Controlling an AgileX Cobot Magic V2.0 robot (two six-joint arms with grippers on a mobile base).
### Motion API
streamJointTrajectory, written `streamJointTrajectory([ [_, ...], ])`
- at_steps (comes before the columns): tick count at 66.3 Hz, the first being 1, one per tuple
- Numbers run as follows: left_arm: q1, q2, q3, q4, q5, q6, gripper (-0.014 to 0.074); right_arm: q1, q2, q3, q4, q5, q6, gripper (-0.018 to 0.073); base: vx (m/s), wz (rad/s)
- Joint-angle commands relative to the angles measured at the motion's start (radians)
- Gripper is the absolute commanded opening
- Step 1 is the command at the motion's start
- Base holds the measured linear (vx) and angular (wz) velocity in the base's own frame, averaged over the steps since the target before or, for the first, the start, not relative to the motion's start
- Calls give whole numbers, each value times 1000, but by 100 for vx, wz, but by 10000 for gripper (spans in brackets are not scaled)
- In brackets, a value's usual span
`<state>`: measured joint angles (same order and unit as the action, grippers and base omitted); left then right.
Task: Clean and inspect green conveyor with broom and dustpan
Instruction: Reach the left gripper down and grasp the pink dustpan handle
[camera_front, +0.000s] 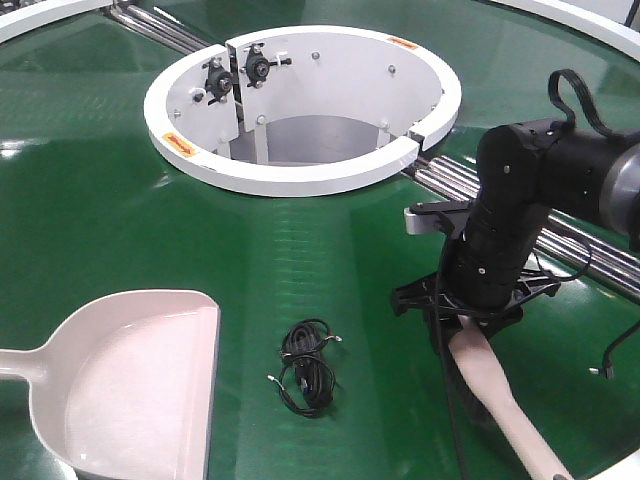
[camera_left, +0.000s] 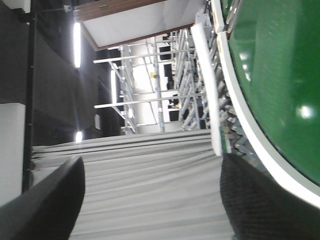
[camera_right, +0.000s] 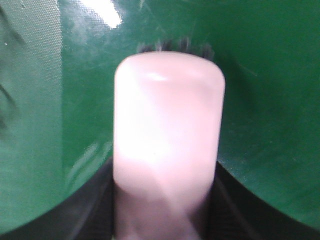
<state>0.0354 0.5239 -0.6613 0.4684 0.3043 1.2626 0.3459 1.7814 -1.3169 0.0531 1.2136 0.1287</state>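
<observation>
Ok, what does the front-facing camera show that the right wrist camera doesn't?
Only the front-facing view shows the dustpan, a black cable tangle and the white ring hub. Only the right wrist view shows the rounded tip of the broom, dark bristles peeking past it. Both show the broom in the right gripper and the green conveyor.

Dustpan handle cropped at left edge; broom handle cropped at bottom; right-wrist view blurred.
</observation>
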Motion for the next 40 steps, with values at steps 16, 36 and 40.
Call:
streamJointTrajectory([
  [16,-2,33,-34,-53,355,19,517,-1,-51,-28,-3,14,-6,-8,0,0],
  [36,-3,221,-100,-174,661,72,517,-1,-51,-28,-3,14,-6,-8,0,0],
  [40,-15,273,-130,-175,712,79,517,-1,-51,-28,-3,14,-6,-8,0,0],
])
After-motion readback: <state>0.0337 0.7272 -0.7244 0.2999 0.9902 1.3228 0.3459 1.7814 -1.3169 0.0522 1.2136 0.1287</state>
